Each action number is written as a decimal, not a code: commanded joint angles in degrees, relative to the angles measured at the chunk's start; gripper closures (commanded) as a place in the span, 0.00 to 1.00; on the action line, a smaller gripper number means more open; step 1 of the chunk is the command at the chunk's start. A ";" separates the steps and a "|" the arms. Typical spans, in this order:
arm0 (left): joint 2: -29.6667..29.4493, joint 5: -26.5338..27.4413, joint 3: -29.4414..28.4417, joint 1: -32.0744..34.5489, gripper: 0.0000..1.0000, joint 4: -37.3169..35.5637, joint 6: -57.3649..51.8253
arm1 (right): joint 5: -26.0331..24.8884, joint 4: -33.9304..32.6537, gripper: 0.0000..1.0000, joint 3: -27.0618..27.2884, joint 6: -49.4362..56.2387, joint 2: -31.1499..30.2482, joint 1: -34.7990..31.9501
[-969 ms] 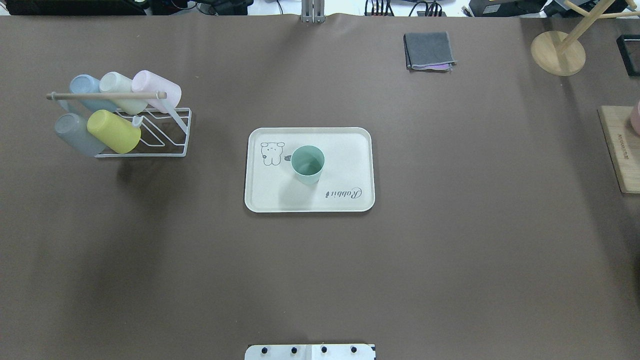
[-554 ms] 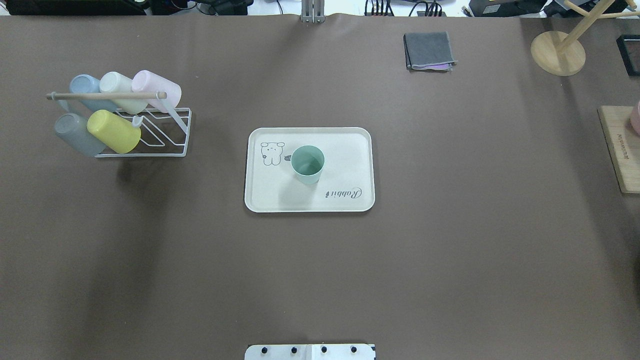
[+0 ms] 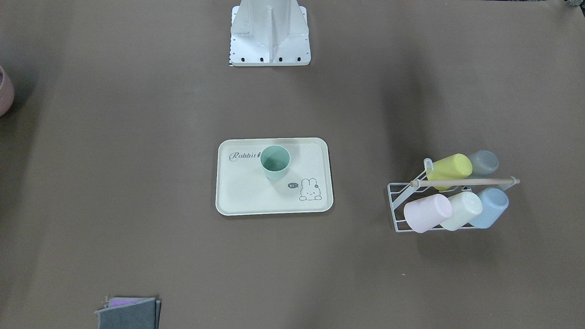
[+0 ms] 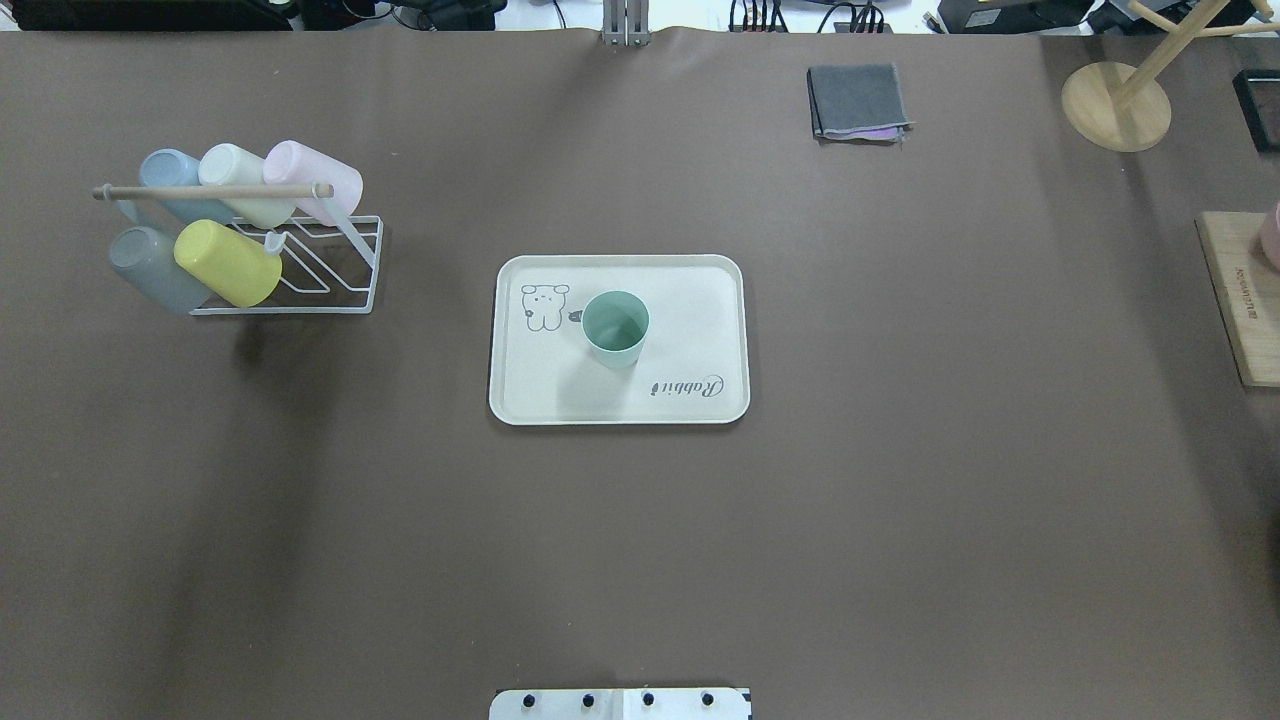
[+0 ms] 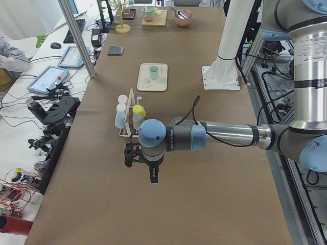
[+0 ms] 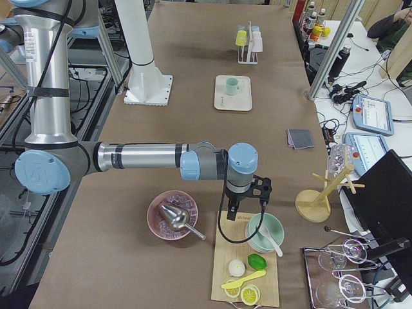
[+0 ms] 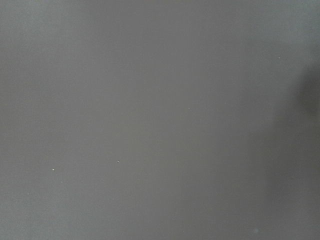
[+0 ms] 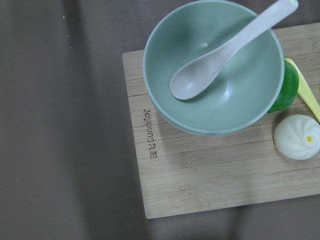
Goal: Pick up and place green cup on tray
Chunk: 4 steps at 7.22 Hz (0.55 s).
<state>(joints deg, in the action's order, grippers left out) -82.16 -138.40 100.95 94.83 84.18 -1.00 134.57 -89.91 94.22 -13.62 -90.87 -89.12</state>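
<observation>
Your left end effector (image 5: 143, 166) hangs over bare worktop (image 4: 900, 500) near the cup rack (image 4: 215, 190); I cannot tell how far it is open. The green cup (image 4: 615, 327) stands upright on the tray (image 4: 700, 320), mid-worktop. Your right end effector (image 6: 248, 199) hangs above the wooden board (image 8: 200, 175); its opening is also unclear.

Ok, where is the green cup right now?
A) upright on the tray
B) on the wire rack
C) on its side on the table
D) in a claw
A: the green cup stands mouth-up inside the tray, near its middle, in both table views.
</observation>
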 commanded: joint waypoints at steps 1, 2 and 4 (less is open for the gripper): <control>0.24 0.15 -1.81 -0.18 0.02 0.37 -1.38 | -0.01 0.00 0.00 0.00 0.00 -0.01 0.00; -1.15 1.02 -1.89 -0.35 0.02 0.29 -1.03 | -0.01 0.00 0.00 0.00 0.00 0.08 0.00; -0.73 0.59 0.29 -0.26 0.02 -0.32 -0.76 | -0.01 0.00 0.00 0.00 0.00 -0.01 0.00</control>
<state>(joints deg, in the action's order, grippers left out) -83.07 -137.74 99.76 94.58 84.33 -1.87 134.56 -89.91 94.22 -13.62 -90.85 -89.12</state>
